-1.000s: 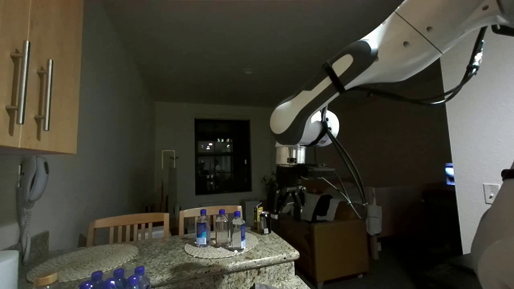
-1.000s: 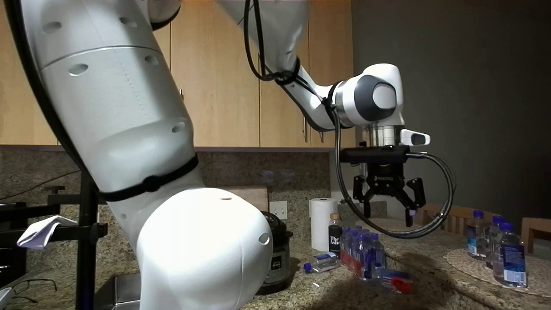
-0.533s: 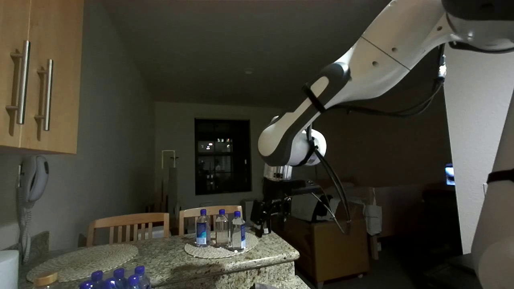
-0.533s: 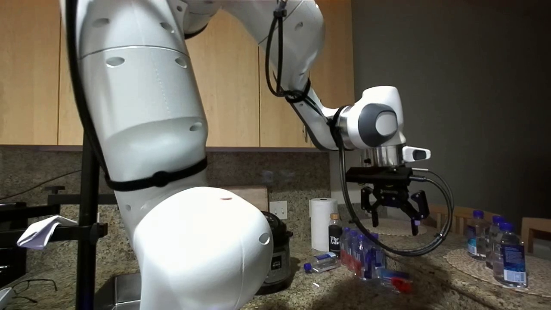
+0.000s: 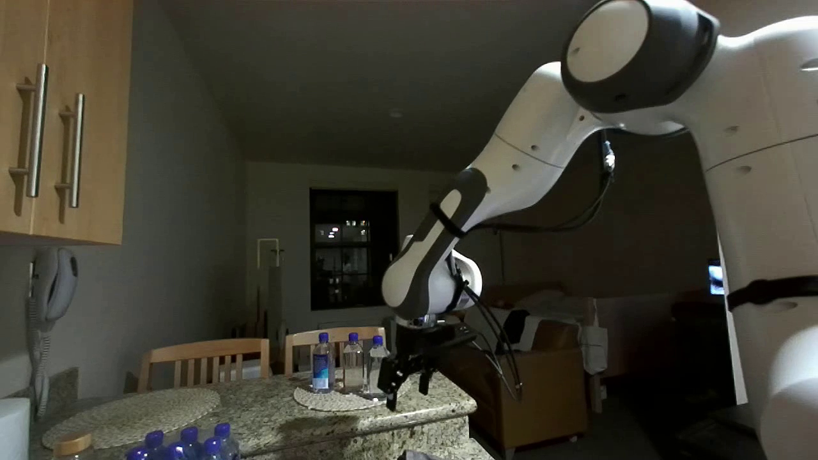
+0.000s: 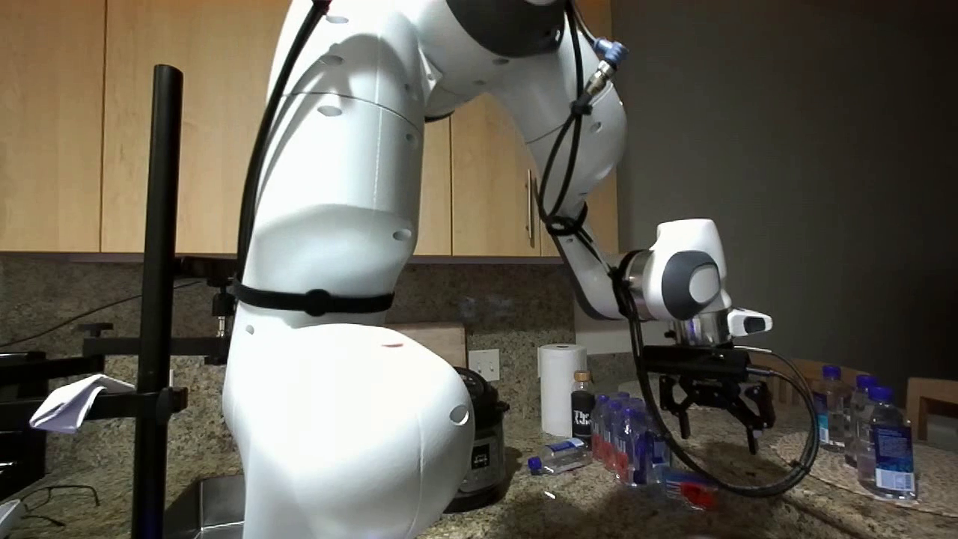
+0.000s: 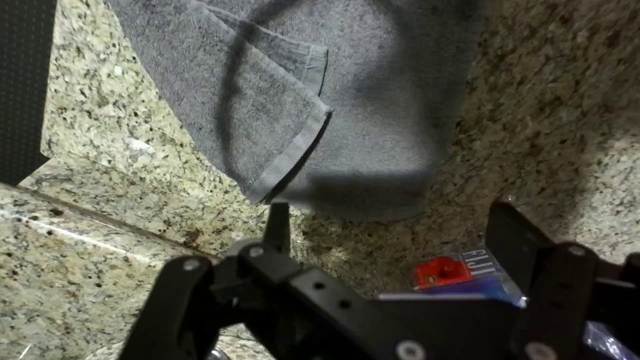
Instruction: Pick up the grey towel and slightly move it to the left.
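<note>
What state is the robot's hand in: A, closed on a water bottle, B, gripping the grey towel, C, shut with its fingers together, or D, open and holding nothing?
D: the wrist view shows the hand with its fingers spread apart and the grey towel lying on the speckled counter, ungripped.

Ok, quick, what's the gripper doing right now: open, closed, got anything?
Gripper: open, jaws well apart, holding nothing; the grey towel lies ungripped on the counter.
</note>
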You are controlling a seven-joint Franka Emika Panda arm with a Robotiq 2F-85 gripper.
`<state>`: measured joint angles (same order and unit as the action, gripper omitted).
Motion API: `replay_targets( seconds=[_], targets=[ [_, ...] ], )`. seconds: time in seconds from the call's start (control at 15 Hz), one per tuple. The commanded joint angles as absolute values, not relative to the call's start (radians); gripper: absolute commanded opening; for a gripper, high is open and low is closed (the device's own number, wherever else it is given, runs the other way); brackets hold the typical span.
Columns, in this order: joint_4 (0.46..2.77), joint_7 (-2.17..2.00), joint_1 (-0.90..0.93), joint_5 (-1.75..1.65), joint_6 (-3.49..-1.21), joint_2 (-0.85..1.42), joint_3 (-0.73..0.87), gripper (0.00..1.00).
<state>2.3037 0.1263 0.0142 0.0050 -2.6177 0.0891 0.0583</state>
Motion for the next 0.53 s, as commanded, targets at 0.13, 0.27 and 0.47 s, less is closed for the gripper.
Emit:
replay_targets(
  seconds=[0.13,0.27,0.47],
  targets=[
    [2.117,0.104,-0.004,-0.094,-2.624,0.312,0.068,1.0],
    [2.064,0.096,-0.006,-0.108,-2.631,0.371,0.078,1.0],
    [1.999,0.096,-0.016,-0.101,-2.628,0.442,0.087,1.0]
  ],
)
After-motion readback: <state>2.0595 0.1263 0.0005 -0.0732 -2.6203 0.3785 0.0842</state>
